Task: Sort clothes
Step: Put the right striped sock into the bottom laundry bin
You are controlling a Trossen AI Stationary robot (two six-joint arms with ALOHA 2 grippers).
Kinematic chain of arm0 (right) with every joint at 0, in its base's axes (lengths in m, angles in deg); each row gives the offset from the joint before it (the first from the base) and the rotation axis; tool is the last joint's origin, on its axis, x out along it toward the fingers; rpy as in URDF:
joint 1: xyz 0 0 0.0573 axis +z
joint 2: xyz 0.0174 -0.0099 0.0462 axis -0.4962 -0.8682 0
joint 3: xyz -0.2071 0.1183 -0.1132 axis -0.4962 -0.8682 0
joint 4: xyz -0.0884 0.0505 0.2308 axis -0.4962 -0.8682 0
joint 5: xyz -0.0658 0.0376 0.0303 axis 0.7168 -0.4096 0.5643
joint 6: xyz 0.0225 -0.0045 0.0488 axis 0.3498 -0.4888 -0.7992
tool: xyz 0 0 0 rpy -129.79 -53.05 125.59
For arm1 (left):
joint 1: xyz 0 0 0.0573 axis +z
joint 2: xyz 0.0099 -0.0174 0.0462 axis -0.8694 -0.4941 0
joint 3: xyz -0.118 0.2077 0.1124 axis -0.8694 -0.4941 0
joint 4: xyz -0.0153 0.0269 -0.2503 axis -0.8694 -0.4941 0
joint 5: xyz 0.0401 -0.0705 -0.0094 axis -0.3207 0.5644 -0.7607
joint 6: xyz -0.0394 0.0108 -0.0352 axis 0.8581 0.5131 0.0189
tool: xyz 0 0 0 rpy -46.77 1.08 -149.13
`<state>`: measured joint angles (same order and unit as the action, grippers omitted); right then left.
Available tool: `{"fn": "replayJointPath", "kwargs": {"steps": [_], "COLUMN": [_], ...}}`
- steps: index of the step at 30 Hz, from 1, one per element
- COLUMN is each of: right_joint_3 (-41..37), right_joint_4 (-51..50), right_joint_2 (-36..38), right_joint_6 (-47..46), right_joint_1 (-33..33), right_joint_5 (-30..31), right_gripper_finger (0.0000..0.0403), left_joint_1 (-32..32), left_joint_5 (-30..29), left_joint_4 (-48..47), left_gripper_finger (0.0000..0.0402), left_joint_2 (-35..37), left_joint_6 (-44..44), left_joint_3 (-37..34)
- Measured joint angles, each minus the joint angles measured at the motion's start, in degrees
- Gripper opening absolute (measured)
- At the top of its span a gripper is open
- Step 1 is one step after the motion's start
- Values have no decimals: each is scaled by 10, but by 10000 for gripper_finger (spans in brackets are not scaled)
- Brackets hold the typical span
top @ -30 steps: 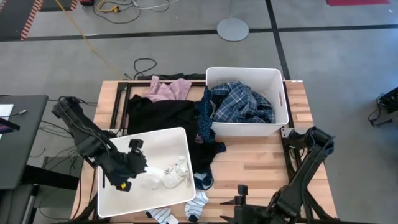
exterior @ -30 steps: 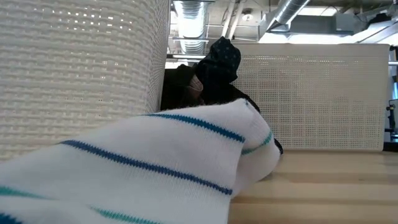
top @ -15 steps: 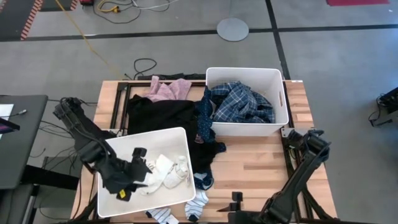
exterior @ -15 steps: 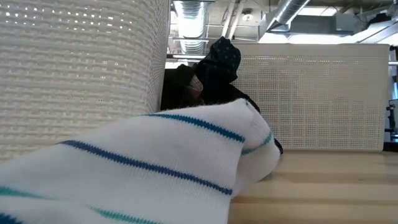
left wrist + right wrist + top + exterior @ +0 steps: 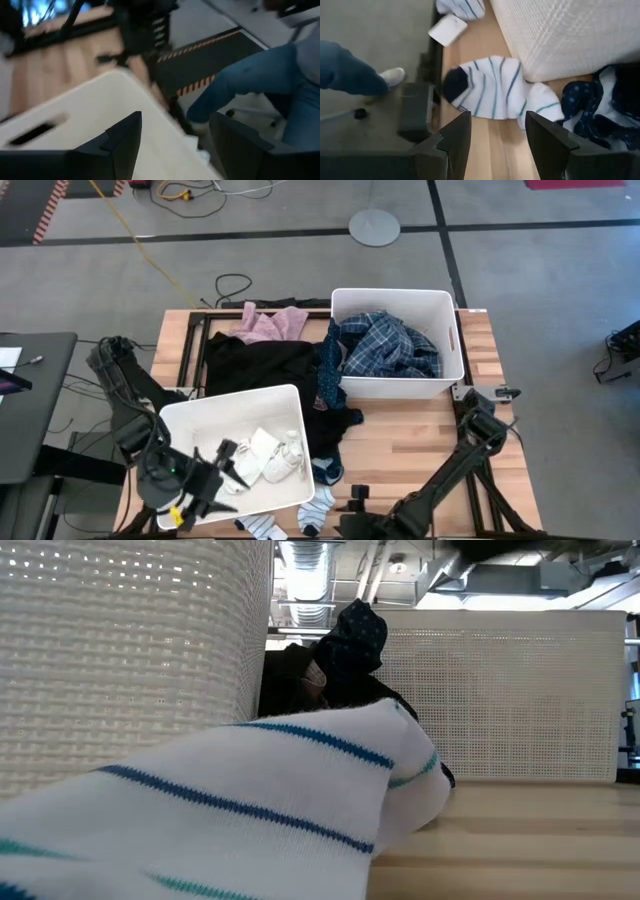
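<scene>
The high view looks down at a slant on most of the table (image 5: 420, 445). The low view sits at tabletop level, pressed against a striped sock (image 5: 220, 810) at the front edge, which the right wrist view also shows from close above.

Two white bins (image 5: 446, 320) (image 5: 175, 416); two arms; two striped socks (image 5: 492, 90) (image 5: 461, 7); one plaid shirt (image 5: 390, 345); one pink garment (image 5: 268, 324).

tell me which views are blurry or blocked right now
Left wrist view: smeared by motion blur; the bin edge and a person's jeans look streaked. Low view: a striped sock sits right against the lens, soft and filling the lower left. Right wrist view: fairly sharp on the same sock. High view: clear, even light, no glare.
</scene>
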<state>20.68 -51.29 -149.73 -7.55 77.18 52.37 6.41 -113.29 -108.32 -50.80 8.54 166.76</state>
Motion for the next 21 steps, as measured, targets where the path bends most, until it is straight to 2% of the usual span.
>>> {"fn": "replayJointPath", "kwargs": {"steps": [5,10,15,21], "right_joint_3": [0,0,0,0], "right_joint_4": [6,40,28,-3], "right_joint_2": [-10,-25,-37,-44], "right_joint_6": [1,24,14,-5], "right_joint_1": [-22,-39,-50,-59], "right_joint_5": [-5,-36,-52,-47], "right_gripper_finger": [202,206,209,187], "left_joint_1": [-15,-14,-14,-14], "left_joint_5": [1,3,9,9], "left_joint_4": [51,49,53,57], "left_gripper_finger": [227,227,227,226], "left_joint_2": [-28,-64,-86,-88], "left_joint_6": [-40,-43,-45,-44], "left_joint_3": [0,0,0,0]}}
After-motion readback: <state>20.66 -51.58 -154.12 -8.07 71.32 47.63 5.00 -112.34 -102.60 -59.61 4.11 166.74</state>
